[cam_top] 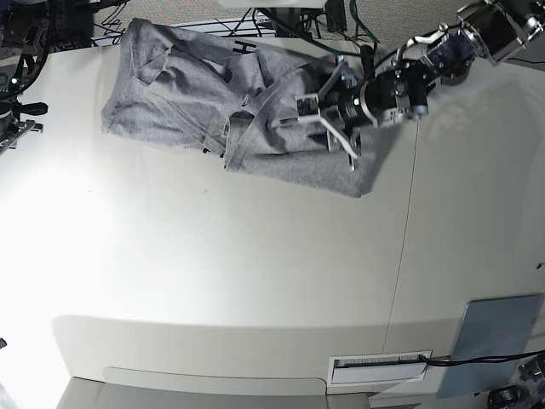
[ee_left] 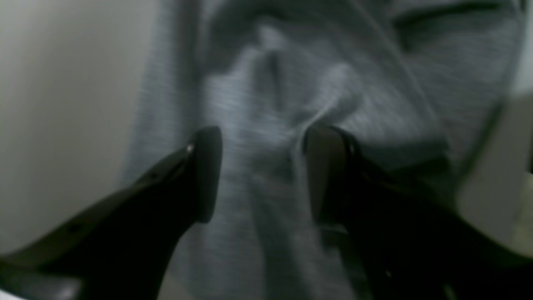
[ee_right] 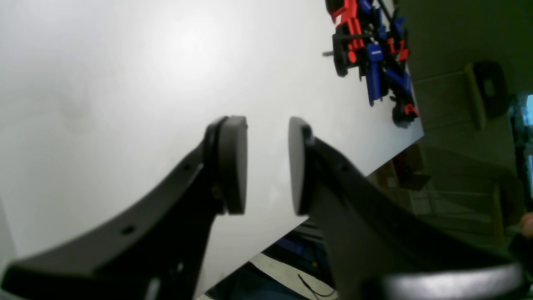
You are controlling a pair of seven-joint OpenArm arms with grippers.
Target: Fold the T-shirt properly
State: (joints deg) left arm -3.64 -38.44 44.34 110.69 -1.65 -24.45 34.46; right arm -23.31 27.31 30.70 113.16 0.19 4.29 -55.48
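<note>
The heather-grey T-shirt [cam_top: 221, 102] lies crumpled and partly bunched at the far side of the white table [cam_top: 213, 256]. A dark letter H shows near the shirt's far edge. My left gripper [cam_top: 330, 119] is well above the shirt's right part. In the left wrist view the left gripper [ee_left: 264, 175] is open, its two black fingers above the T-shirt [ee_left: 291, 83], not closed on it. My right gripper [ee_right: 267, 166] is open and empty over bare table [ee_right: 125, 83], away from the shirt.
A heap of red, blue and black clamps [ee_right: 374, 54] lies near the table's edge in the right wrist view. A grey-blue panel [cam_top: 498, 345] and a white labelled strip [cam_top: 379, 365] sit at the near right. Cables and stands crowd the far edge [cam_top: 289, 17].
</note>
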